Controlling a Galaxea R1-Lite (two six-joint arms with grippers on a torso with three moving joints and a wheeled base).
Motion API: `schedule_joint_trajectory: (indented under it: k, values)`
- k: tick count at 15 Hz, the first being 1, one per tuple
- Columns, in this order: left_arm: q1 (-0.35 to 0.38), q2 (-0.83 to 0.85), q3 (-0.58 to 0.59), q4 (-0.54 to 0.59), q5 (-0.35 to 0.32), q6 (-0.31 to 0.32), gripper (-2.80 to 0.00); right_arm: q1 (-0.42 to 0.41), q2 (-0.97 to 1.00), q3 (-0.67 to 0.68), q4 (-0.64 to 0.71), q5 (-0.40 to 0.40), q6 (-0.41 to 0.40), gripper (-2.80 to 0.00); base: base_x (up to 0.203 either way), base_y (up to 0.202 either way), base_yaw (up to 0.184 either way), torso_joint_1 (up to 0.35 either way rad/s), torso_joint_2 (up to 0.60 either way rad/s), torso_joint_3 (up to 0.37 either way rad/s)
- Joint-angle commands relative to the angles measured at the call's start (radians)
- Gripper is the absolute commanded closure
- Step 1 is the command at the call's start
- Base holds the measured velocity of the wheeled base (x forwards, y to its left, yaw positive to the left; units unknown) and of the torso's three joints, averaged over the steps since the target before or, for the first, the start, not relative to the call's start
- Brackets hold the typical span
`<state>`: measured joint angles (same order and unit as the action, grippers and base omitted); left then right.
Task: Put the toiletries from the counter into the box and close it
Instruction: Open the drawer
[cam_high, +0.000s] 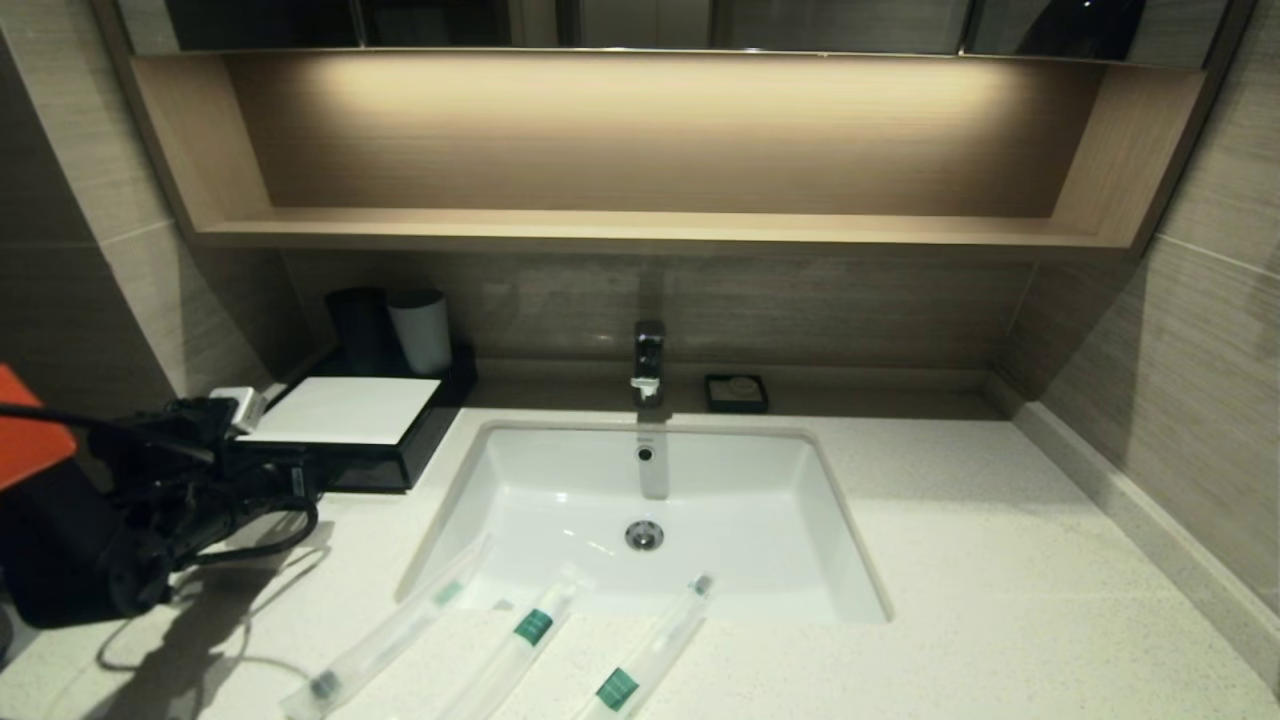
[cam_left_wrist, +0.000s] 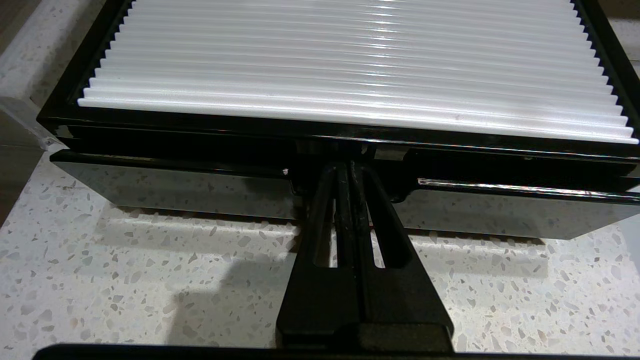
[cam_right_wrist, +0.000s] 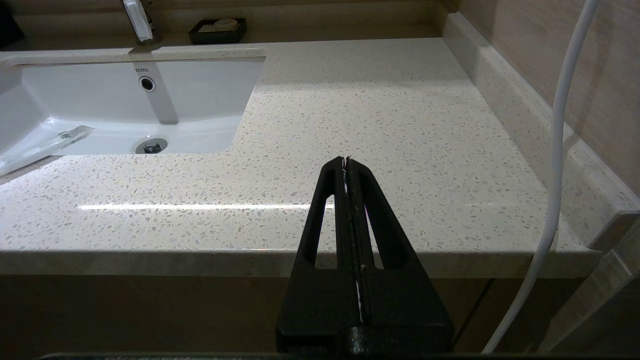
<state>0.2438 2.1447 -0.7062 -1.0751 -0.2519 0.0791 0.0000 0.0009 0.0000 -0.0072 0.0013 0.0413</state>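
1. Overhead, from the head view, the counter is a pale speckled slab with a white sink sunk into it, a faucet behind, and a lit wooden shelf above. Three toiletries in clear sleeves lie along the counter's front edge, their far ends reaching over the sink rim. The box sits at the back left corner, two cups behind it; a small soap dish stands right of the faucet. The left gripper is at the box's front.
2. Left wrist view: left gripper fingers pressed together, tips at the middle of the box drawer front.
3. Right wrist view: right gripper pressed shut, empty, held before the counter edge, well apart from the toiletries.
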Motion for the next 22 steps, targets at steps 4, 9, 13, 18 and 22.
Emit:
schedule_joint_trajectory:
  k: [4, 9, 13, 18, 22]
  values:
    - [0.002, 0.003, 0.001, -0.005, 0.003, 0.001, 0.00, 0.000, 0.001, 0.000, 0.000, 0.000, 0.000, 0.00, 0.000, 0.000, 0.000, 0.000, 0.00, 0.000]
    - [0.002, -0.002, 0.002, 0.006, 0.005, 0.001, 0.00, 0.000, 0.001, 0.000, 0.000, 0.000, 0.000, 0.00, 0.000, 0.000, 0.000, 0.000, 0.00, 0.000]
    - [0.002, -0.011, 0.005, 0.009, 0.005, 0.002, 0.00, 0.000, 0.001, 0.000, 0.000, 0.000, 0.000, 0.00, 0.000, 0.000, 0.000, 0.000, 0.00, 0.000]
    - [0.002, -0.034, 0.011, 0.032, 0.006, 0.005, 0.00, 0.000, 0.001, 0.000, 0.000, 0.000, 0.000, 0.00, 0.000, 0.000, 0.000, 0.000, 0.00, 0.000]
    - [0.002, -0.055, 0.013, 0.079, 0.006, 0.024, 0.00, 0.000, 0.001, 0.000, 0.000, 0.000, 0.000, 0.00, 0.000, 0.000, 0.000, 0.000, 0.00, 0.000]
